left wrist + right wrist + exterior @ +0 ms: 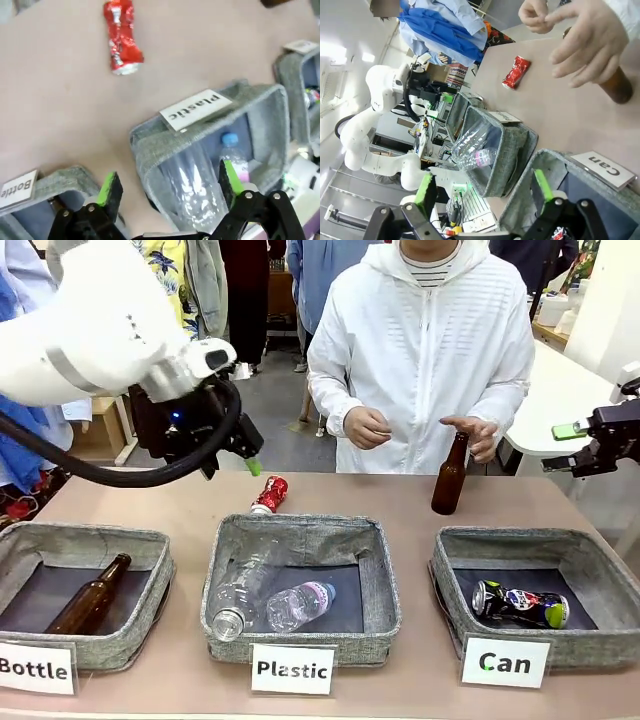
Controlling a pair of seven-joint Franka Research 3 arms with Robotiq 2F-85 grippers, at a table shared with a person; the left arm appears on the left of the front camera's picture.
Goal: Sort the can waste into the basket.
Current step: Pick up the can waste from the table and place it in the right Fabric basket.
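Your left gripper (243, 454) hangs above the table with its jaws spread wide and nothing between them. In the front view a black cable and the gripper's own body hide most of its fingers, leaving one green pad plain. Your left wrist view shows both pads of that gripper (170, 182) well apart.

The crushed red metal drink can (269, 494) lies on its side on the table. It is well below and ahead of that fingertip, not touching it. From the wrist it (121, 37) sits far ahead of the fingers.

Your right gripper (562, 448) is equally wide open and empty, and the picture's edge cuts off its arm. Below it and nearer to you sits the grey woven rectangular basket (540, 540) with the white "Can" sign (505, 662). The dented dark blue-black can with a green end (520, 604) lies inside that basket.

In the right wrist view the gripper (484, 185) covers most of the basket's floor, so you cannot make that can out clearly. The left wrist view shows only a sliver of it (311, 97).
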